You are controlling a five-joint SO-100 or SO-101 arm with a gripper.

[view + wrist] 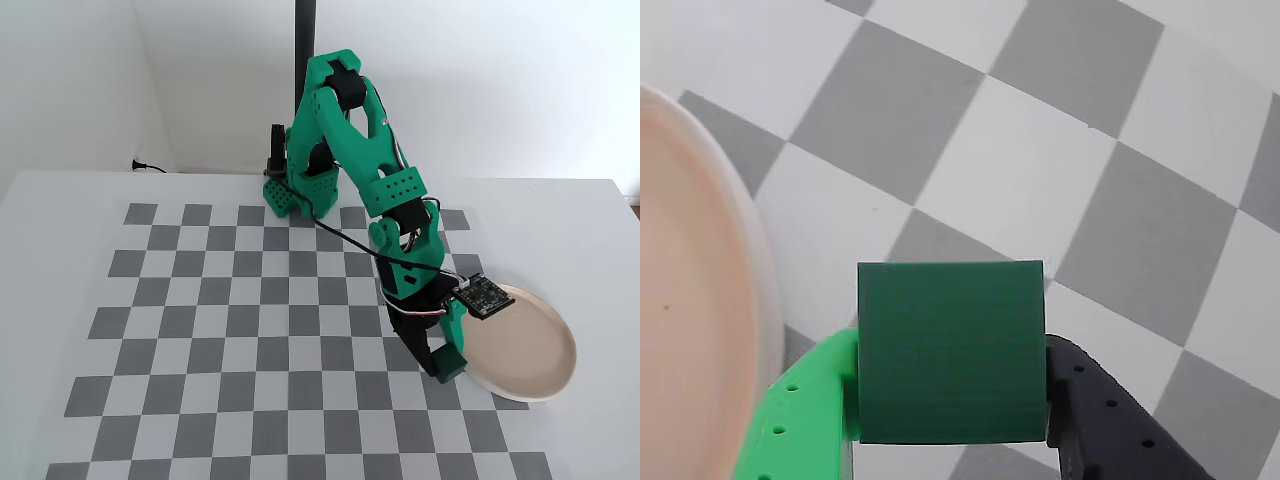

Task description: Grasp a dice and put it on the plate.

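Between the two fingers of the end effector (950, 400) sits the dice (951, 351), a plain dark green cube with no pips showing, clamped by a bright green finger (805, 415) on the wrist view's left and a black finger (1110, 420) on its right. Both fingers press against its sides, spread just as wide as the cube. It hangs above the checkerboard counter (1040, 170), just beside the plate (690, 300), whose pale rim fills the left edge of that view. Only the fixed view shows the whole plate (520, 352), the green arm (350, 140) bent down at its left rim, and a small circuit board (484, 295) near the wrist; the dice is visible there too. No readable writing shows.
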